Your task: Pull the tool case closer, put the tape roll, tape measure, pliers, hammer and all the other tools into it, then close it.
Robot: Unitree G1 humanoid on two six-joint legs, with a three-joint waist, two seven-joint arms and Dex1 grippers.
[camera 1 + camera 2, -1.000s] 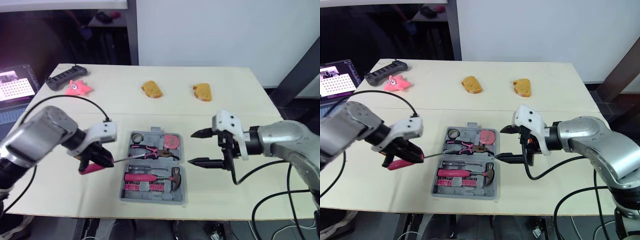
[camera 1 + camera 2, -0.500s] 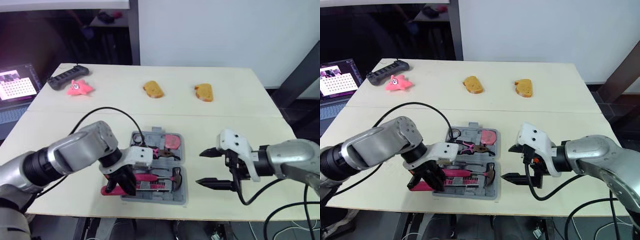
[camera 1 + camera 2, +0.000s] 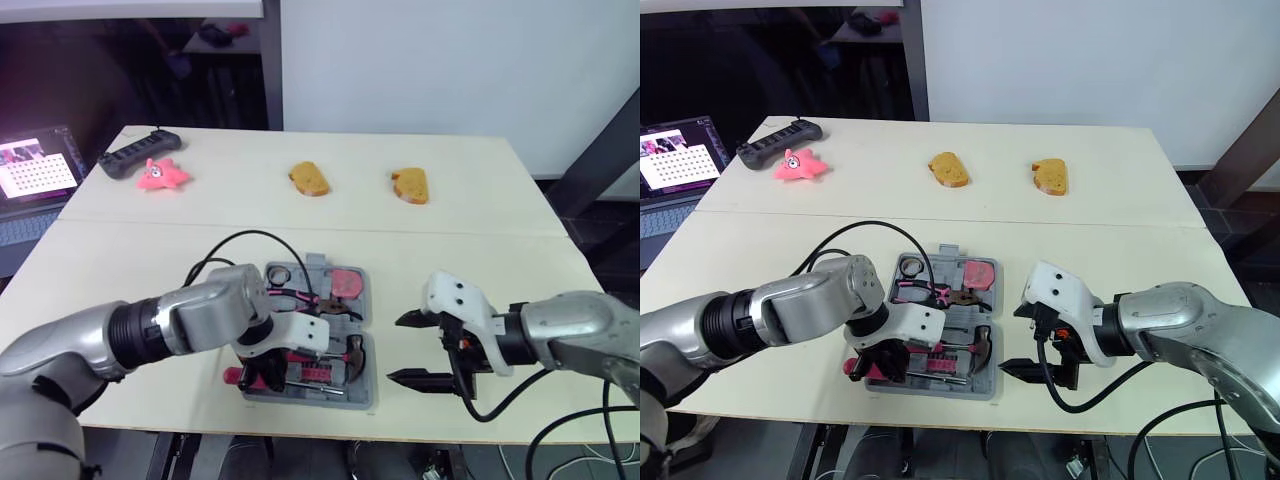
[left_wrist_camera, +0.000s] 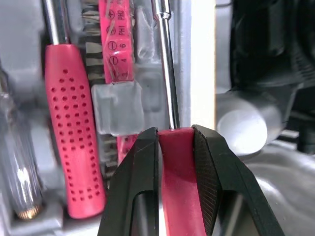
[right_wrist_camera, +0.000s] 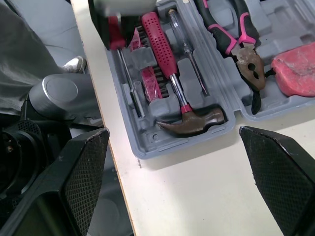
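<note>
Left fingers (image 4: 135, 189) pinching screwdriver (image 4: 177, 196) handle, shaft pointing right along tool case (image 5: 147, 142)

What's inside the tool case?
Hammer, pliers, tape measure, tape roll and bit strip lie inside; the left gripper holds a screwdriver at its slot. The gripper hides the near-left corner.

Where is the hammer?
In the eye views, the hammer lies in the tool case, near half, head toward the right gripper, pliers beyond it.

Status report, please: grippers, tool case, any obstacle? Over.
Left gripper shut on screwdriver, at near edge of tool case. Right gripper open, empty, beside case. Case open; hammer, pliers in slots.
</note>
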